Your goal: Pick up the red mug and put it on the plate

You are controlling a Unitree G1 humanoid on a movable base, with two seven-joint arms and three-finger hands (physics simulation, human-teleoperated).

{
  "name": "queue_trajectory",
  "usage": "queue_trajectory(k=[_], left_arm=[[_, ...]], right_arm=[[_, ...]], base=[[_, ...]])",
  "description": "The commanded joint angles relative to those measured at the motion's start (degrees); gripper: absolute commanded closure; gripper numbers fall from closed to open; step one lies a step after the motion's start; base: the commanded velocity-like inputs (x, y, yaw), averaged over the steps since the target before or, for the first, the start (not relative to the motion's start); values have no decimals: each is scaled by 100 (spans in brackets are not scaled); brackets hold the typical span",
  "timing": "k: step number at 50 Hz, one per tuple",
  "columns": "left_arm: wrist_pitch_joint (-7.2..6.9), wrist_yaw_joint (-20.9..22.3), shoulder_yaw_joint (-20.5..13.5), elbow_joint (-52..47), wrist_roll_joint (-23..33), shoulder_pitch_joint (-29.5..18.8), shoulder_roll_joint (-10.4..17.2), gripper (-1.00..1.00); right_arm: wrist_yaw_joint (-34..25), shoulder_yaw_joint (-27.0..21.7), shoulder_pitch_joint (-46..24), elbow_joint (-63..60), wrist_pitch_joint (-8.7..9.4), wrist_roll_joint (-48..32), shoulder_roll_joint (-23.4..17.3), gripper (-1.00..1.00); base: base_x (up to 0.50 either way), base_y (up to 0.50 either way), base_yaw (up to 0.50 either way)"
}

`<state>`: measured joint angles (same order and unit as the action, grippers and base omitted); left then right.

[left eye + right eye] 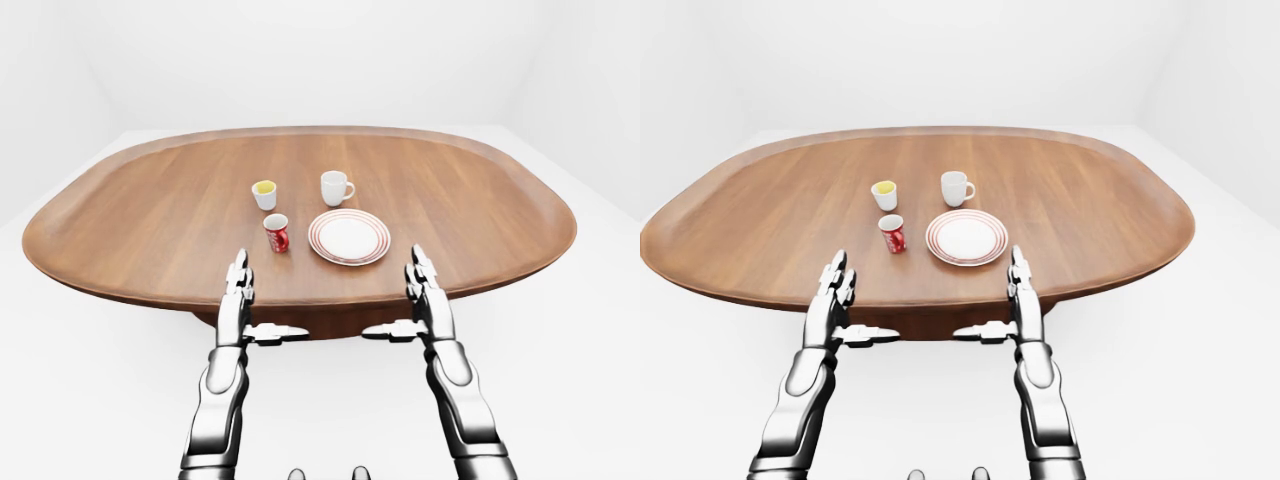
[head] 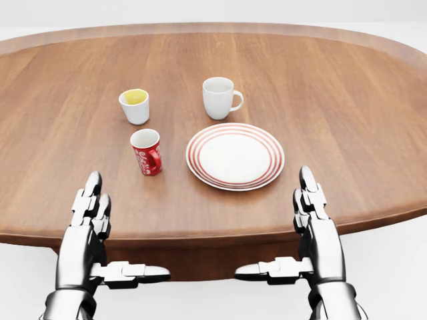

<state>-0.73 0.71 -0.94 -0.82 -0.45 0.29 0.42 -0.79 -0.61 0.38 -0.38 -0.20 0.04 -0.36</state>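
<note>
Big oval wooden table [image 2: 347, 100] fills the head view, its near edge running across the lower part of the picture. Both arms reach in from the bottom, hands held at that near edge, neither over the things yet.

Left hand [image 2: 90, 223]: fingers straight and pointing up the view, thumb stuck out sideways toward the middle, fully open, holding nothing. Right hand [image 2: 313, 223]: same pose mirrored, open and empty.

Plate [image 2: 235, 155], white with red rings, lies flat near the middle of the near edge, a little toward the right hand's side, nothing on it.

White mug [image 2: 219, 97] stands farther in from the plate, handle to the view's right. Small white cup [image 2: 135, 106] with a yellow inside stands left of it.

Red mug [image 2: 146, 151] stands upright just left of the plate, apart from it, opening up, handle looks to be on the side toward the plate.

Key relation: the red mug lies farther in from the near edge than the left fingertips [image 2: 93, 181] and slightly toward the plate; the left hand is clearly nearer than the right. Judgement: reach not started; left hand goes forward and a bit inward, then a short carry right to the plate.
</note>
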Motion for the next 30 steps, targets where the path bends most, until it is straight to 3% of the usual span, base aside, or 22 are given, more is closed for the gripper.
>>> queue_trajectory(k=[1,3,10,24,30], left_arm=[[-125,111,-163,-172,-77,61,68,-100],[-93,88,-166,-126,-60,43,66,-100],[-198,69,-153,-241,-83,91,57,-100],[-106,35,-118,-263,-3,133,42,-100],[-128,60,-96,-376,9,201,39,-100]], right_arm=[[-105,-63,91,-131,-45,-62,-44,-100],[-126,-49,106,-152,-55,-59,-36,-100],[-99,-106,134,-201,-127,-55,-52,-100],[-72,-85,117,-157,-117,-167,-52,-100],[-60,-84,98,-108,-119,-197,-55,-100]], base=[[0,0,0],[0,0,0],[0,0,0],[0,0,0],[0,18,0]])
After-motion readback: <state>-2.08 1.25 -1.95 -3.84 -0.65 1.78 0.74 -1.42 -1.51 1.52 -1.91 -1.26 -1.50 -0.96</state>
